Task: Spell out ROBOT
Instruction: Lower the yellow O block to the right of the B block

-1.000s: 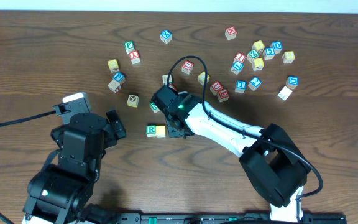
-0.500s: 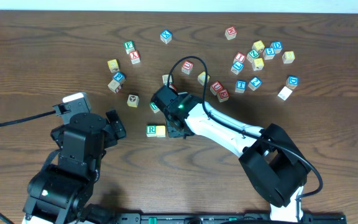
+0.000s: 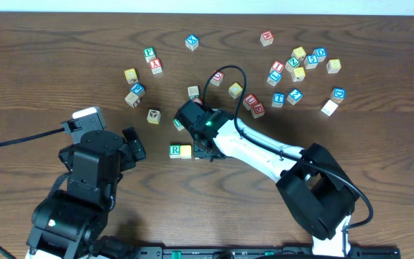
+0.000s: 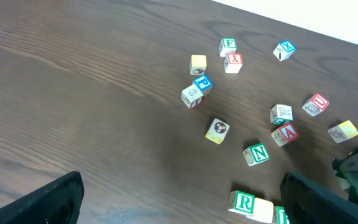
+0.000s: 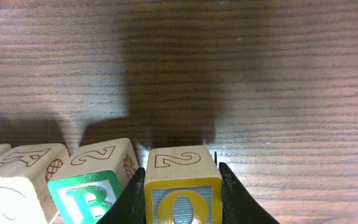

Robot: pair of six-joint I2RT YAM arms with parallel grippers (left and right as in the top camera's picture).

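Right gripper [image 5: 181, 200] clamps yellow O cube [image 5: 182, 183]

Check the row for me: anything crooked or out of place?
Nothing stands out. The right gripper holds the O cube square beside the green B cube, tops level, a thin gap between them. The green R cube sits in line too.

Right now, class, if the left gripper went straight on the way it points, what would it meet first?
Probably bare table; the open left gripper has nothing between its fingers. The R cube sits beside that line.
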